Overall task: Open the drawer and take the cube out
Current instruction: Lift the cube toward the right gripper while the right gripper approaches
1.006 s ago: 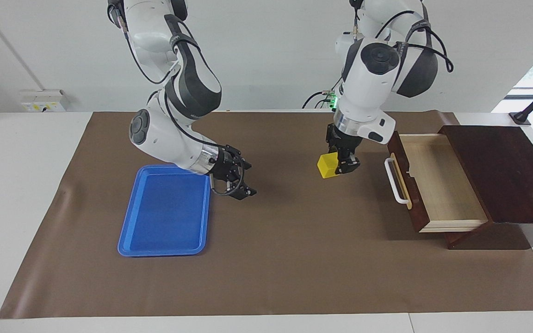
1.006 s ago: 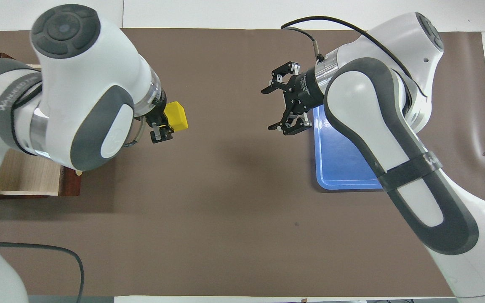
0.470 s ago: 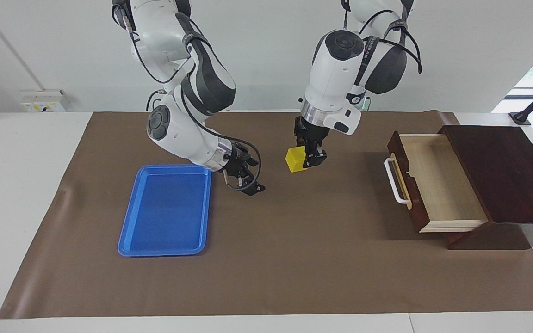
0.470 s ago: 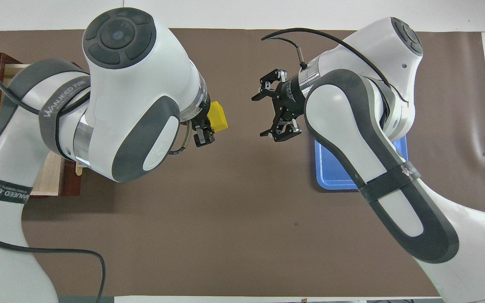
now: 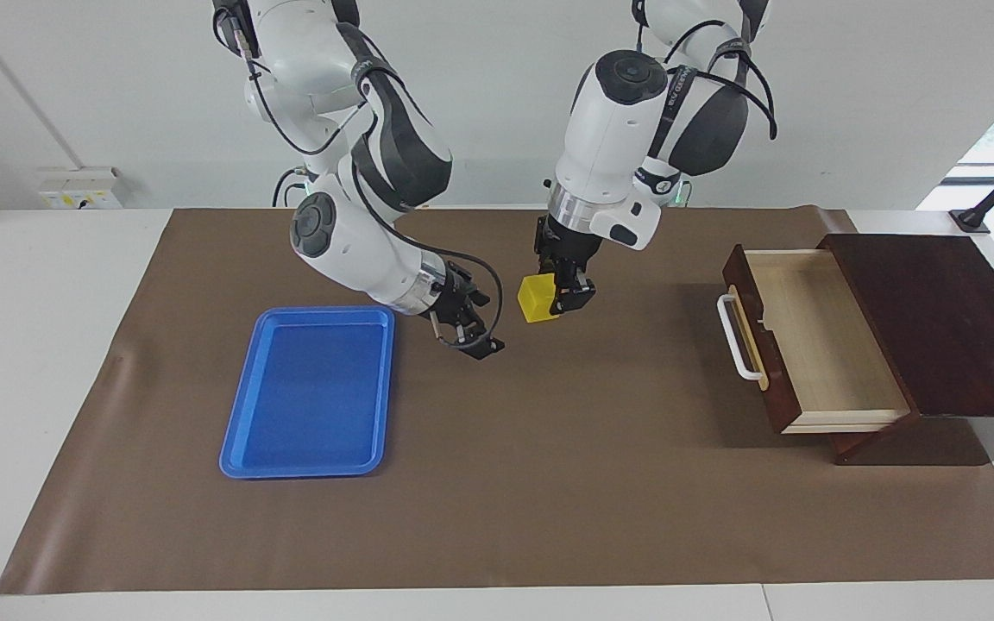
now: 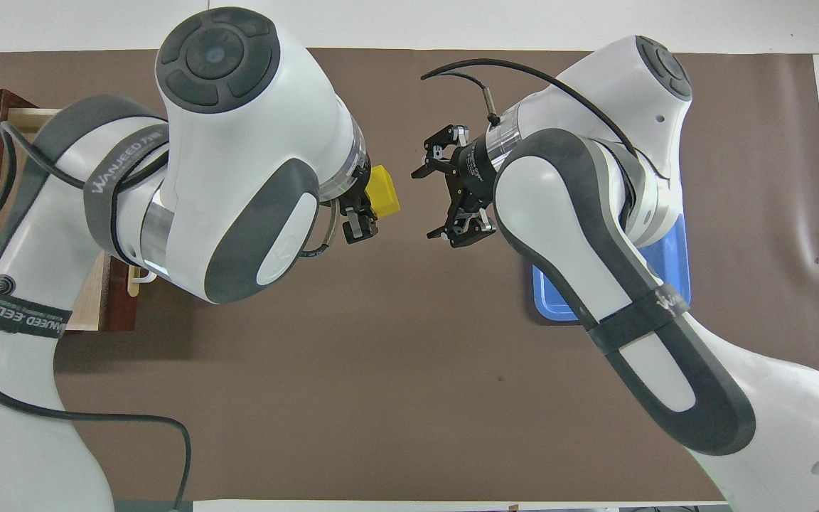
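Observation:
The yellow cube (image 5: 536,299) is held in my left gripper (image 5: 559,297), which is shut on it above the brown mat at the table's middle. It also shows in the overhead view (image 6: 384,199) beside the left gripper (image 6: 365,213). My right gripper (image 5: 473,330) is open and empty, tilted sideways close beside the cube on the blue tray's side, a small gap apart (image 6: 432,199). The drawer (image 5: 816,345) stands pulled open at the left arm's end, its pale interior empty, its white handle (image 5: 732,338) facing the middle.
A blue tray (image 5: 307,388) lies empty on the brown mat (image 5: 549,483) toward the right arm's end; the right arm covers most of it in the overhead view (image 6: 555,302). The dark wooden box (image 5: 937,319) holds the drawer.
My left gripper has carried the cube away from the drawer toward the table's middle. My right gripper has moved off the tray's edge toward the cube, staying open.

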Robot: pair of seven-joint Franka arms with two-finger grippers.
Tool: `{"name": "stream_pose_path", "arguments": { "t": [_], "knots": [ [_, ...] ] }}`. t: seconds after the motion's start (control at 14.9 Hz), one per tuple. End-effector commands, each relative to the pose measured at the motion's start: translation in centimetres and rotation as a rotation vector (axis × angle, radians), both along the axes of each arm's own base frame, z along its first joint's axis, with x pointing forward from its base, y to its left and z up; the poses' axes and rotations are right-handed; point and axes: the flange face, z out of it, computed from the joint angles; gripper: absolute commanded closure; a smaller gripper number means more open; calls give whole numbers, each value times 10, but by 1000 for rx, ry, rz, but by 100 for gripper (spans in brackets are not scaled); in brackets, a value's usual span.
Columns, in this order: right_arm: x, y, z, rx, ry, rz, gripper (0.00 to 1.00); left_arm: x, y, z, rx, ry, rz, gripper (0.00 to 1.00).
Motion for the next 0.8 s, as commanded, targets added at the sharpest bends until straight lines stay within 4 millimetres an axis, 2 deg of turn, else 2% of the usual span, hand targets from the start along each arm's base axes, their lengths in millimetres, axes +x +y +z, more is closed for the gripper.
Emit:
{"name": "stream_pose_path", "arguments": {
  "t": [0.0, 0.13, 0.27, 0.4, 0.54, 0.74],
  "knots": [
    [1, 0, 0, -18, -6, -31, 8, 5, -4, -2, -17, -9, 17, 100],
    [3, 0, 0, -17, -11, -45, 8, 5, -2, -15, -2, -4, 21, 100],
    [-2, 11, 3, -19, -8, -29, 8, -2, -6, -33, 31, -4, 6, 100],
    [-2, 12, 6, -39, -15, -26, 8, -4, -5, -32, 27, -10, 9, 100],
    [-2, 13, 7, -36, -13, -28, 8, -5, -4, -44, 33, -3, 11, 100],
    [-4, 17, 8, -36, -12, -28, 8, -7, -3, -47, 30, -15, 17, 100]
  ]
}}
